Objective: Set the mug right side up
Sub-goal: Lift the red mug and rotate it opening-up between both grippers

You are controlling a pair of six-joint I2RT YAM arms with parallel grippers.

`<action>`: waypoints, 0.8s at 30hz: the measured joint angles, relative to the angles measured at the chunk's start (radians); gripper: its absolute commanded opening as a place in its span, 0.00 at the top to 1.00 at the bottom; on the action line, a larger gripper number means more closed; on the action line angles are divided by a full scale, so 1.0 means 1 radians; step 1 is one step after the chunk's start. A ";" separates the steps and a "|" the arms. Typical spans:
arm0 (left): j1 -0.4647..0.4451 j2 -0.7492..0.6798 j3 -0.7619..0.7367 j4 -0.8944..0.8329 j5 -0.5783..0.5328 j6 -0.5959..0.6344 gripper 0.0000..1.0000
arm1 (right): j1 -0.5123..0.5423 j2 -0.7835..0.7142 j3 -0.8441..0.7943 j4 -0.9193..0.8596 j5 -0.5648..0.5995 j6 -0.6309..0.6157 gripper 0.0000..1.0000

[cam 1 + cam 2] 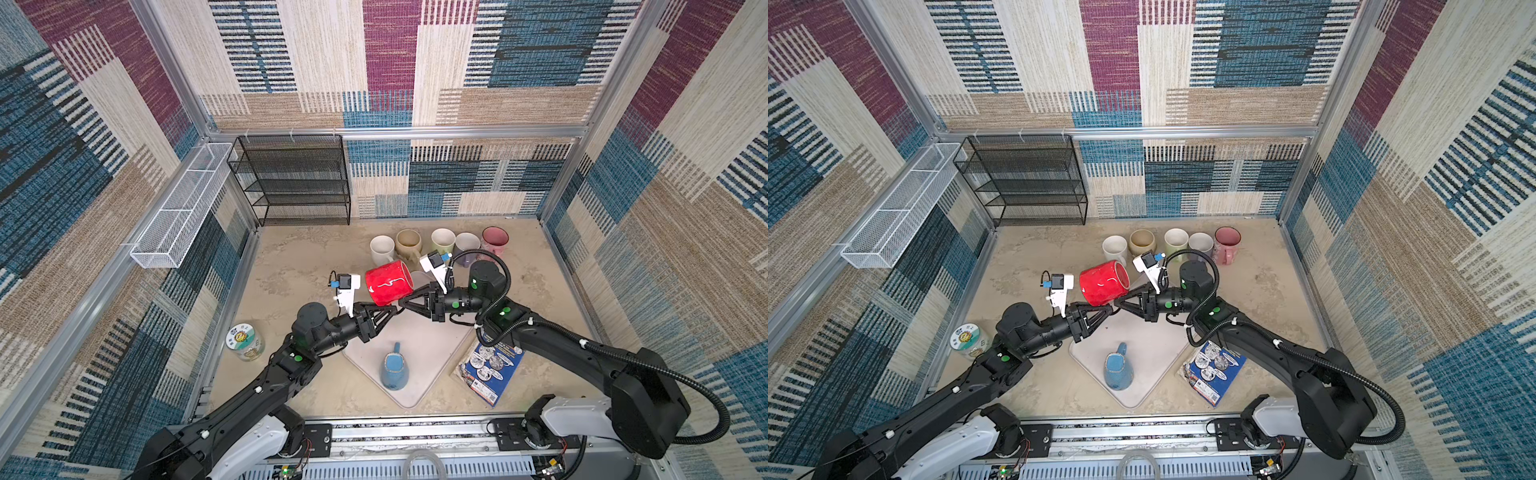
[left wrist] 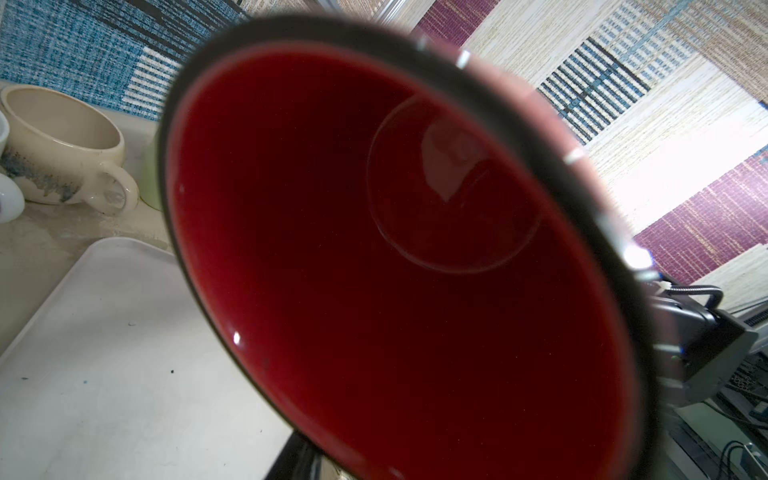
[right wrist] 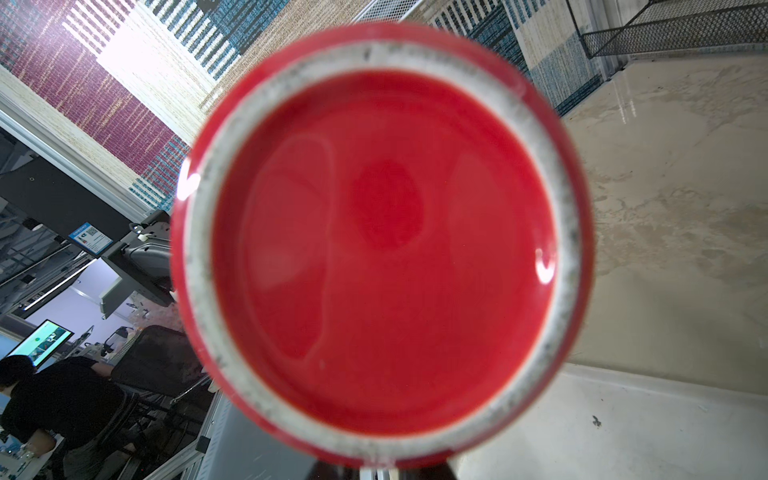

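A red mug (image 1: 388,284) (image 1: 1102,282) hangs on its side in the air above the far corner of the white tray (image 1: 432,345). Its mouth faces left and its base faces right. The left wrist view looks into its dark red inside (image 2: 395,270), and the right wrist view shows its red base (image 3: 382,249) with a white ring. My right gripper (image 1: 402,302) (image 1: 1117,301) is shut on the mug from the right, and the exact grip point is hidden. My left gripper (image 1: 392,311) (image 1: 1111,309) reaches under the mouth end; its jaws are partly open and closing.
A blue mug (image 1: 394,370) lies on the tray. Several mugs (image 1: 442,241) stand upright in a row behind. A jar (image 1: 246,341) sits at the left and a blue packet (image 1: 492,370) at the right. A black wire rack (image 1: 291,178) and a white basket (image 1: 178,208) line the back left.
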 measured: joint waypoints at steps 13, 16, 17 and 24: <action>0.012 0.053 0.034 0.071 0.016 -0.048 0.84 | -0.010 0.017 0.001 0.085 0.002 0.012 1.00; 0.013 0.061 0.039 0.094 0.019 -0.048 0.95 | -0.016 0.024 0.007 0.093 0.000 0.014 1.00; 0.013 0.064 0.039 0.098 0.018 -0.048 1.00 | -0.018 0.026 0.010 0.095 -0.001 0.014 1.00; 0.015 0.071 0.039 0.101 0.000 -0.056 1.00 | -0.024 0.051 0.022 0.097 -0.003 0.013 1.00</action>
